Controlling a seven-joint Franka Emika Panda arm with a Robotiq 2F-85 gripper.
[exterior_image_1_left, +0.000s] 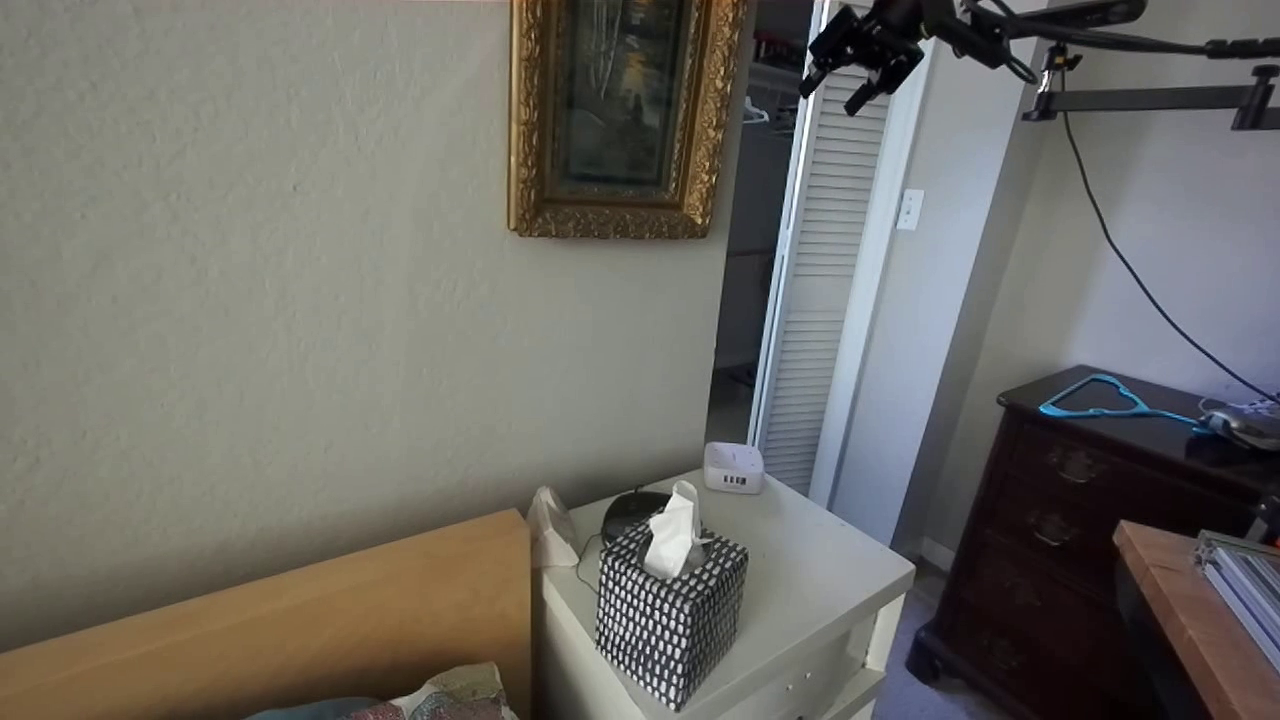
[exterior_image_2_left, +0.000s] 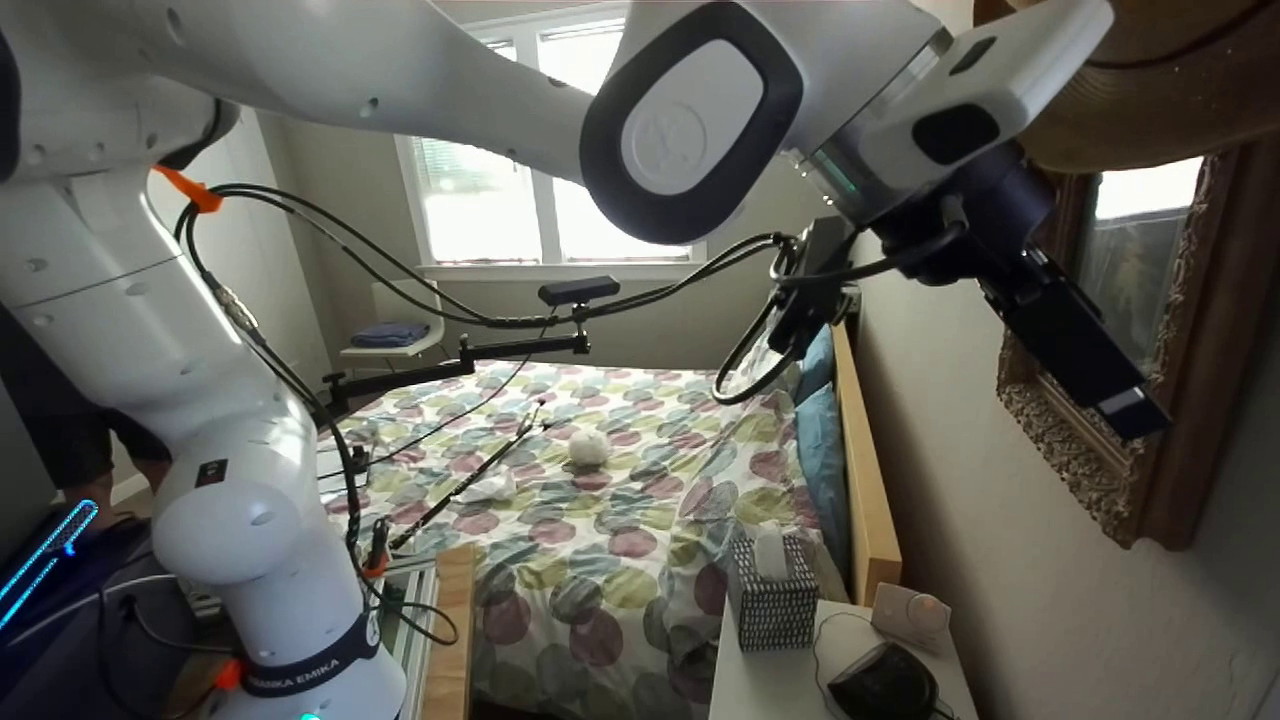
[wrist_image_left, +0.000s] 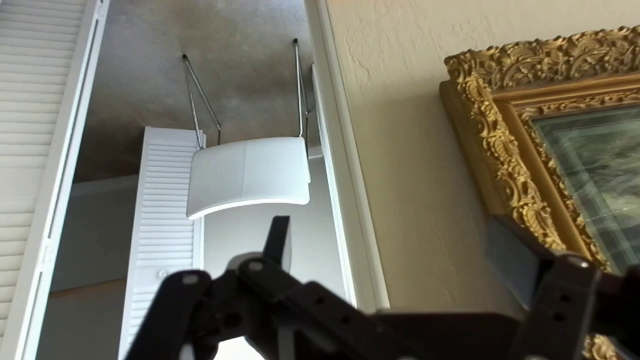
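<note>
Your jaws are spread wide — nothing between them. The gold-framed picture (exterior_image_1_left: 628, 112) hangs on the wall (exterior_image_1_left: 300, 300) above the white nightstand (exterior_image_1_left: 800, 560), facing straight out from it. Long axis runs up and down, though the top's cropped — your wrist view has it tilted, behind one side of the jaws.

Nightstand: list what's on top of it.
The nightstand bears a tissue box, a black device, a white box and a pale device. The surface directly beneath them is covered, so can't be seen.
</note>
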